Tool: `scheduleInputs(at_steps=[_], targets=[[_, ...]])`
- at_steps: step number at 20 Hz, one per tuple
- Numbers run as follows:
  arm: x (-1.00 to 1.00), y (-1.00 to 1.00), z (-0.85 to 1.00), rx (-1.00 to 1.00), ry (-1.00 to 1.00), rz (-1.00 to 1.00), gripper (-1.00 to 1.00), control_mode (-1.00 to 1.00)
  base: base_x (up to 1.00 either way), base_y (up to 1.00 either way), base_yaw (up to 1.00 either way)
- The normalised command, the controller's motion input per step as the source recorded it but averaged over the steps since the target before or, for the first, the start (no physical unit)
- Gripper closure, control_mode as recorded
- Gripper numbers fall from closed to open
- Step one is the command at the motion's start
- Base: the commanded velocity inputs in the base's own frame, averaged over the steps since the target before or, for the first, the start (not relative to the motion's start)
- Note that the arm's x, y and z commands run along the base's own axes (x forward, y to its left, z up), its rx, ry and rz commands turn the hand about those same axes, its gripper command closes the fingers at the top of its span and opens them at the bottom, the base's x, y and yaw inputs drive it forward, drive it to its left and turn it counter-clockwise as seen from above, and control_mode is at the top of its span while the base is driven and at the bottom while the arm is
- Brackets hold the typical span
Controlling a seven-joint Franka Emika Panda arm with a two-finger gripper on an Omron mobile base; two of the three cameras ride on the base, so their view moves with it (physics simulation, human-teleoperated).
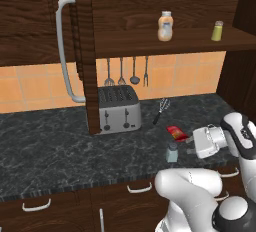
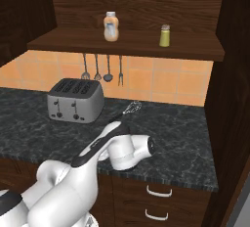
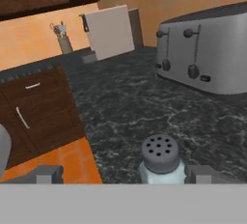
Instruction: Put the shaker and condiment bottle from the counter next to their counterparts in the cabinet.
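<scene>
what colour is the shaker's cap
Dark grey with small holes on the shaker, clearest in the hand view.

Arm low and level, gripper (image 3: 120, 174) apparently wide open, fingertips apart.

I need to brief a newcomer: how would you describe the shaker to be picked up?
On the counter, right of the toaster, near the front edge, stands the shaker. It is pale blue-grey with a grey cap, beside the lying red bottle; the yellow-green shaker is on the cabinet shelf.

The pale blue-grey shaker (image 3: 161, 162) stands upright just ahead of the open gripper (image 3: 123, 174) fingertips. The red condiment bottle (image 1: 176, 132) lies tipped just beyond it.
</scene>
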Motion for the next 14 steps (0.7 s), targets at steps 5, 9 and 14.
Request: scheduleInputs(at_steps=[5,9,14], targets=[[0.00,0.00,-0.06,0.00,-0.11,0.07,-1.00,-1.00,0.00,0.00,0.00],[0.01,0.00,-0.03,0.00,-0.05,0.07,-1.00,-1.00,0.00,0.00,0.00],[0.15,0.06,-0.05,0.00,0.00,-0.04,-1.00,-1.00,0.00,0.00,0.00]])
